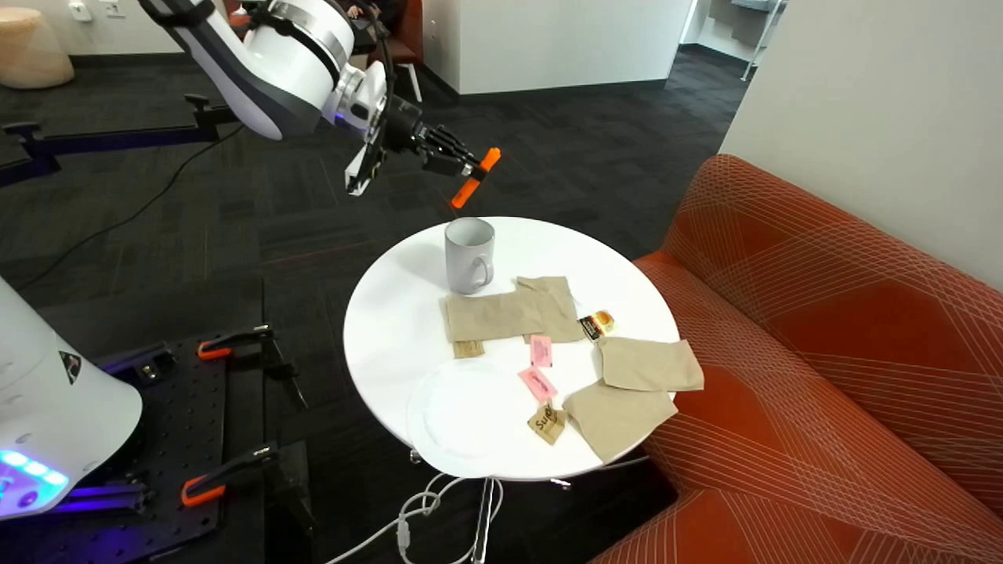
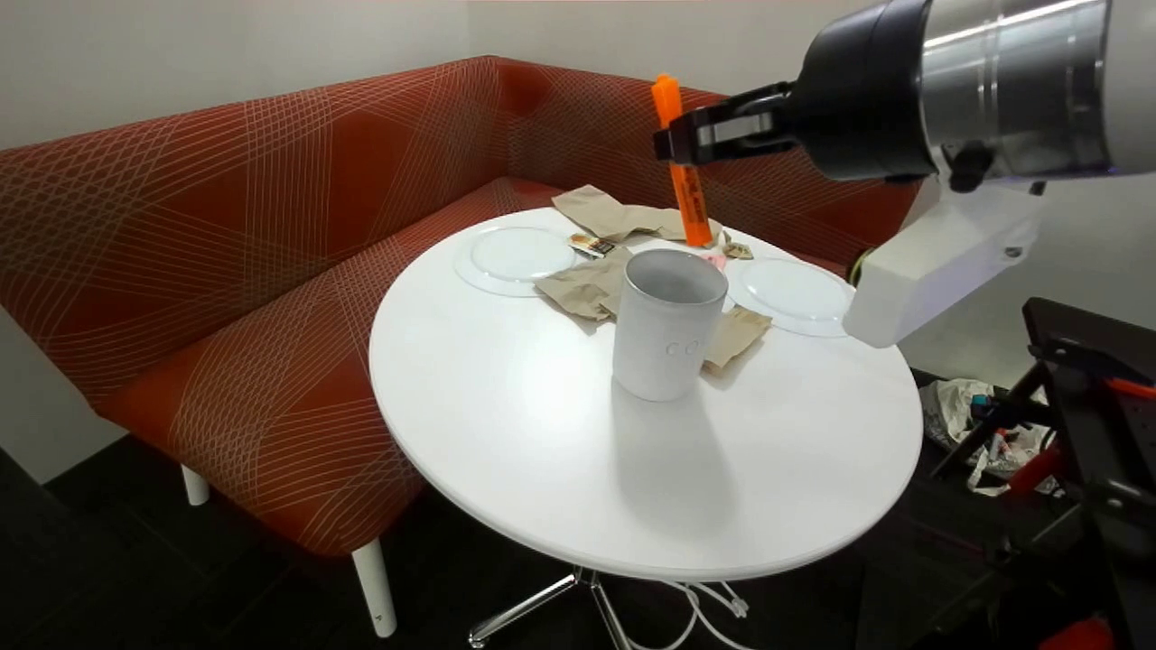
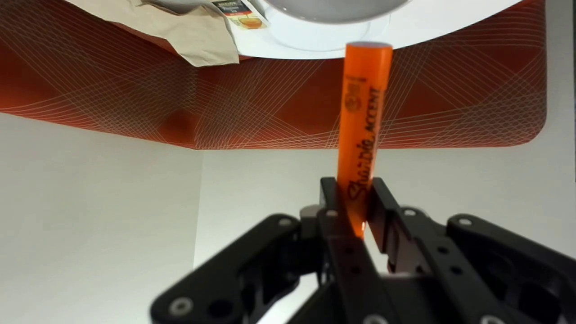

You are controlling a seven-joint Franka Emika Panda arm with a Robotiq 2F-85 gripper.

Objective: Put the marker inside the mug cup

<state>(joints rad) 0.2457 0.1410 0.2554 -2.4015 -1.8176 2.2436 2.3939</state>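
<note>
One orange marker (image 1: 467, 191), pinched in the gripper (image 1: 476, 171), hangs higher than the mug (image 1: 464, 265) in an exterior view: seemingly the carry, not yet insertion. In an exterior view, the next move likely needs centring it over the mug's mouth (image 2: 675, 278), lowering, letting go; letters (image 2: 684, 348) read "CO". In the wrist view, the barrel (image 3: 363, 121) reads "Sharpie ACCENT"

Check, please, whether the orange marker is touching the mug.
Apart: in an exterior view, dark floor shows between the marker and the rim of the mug.
</note>
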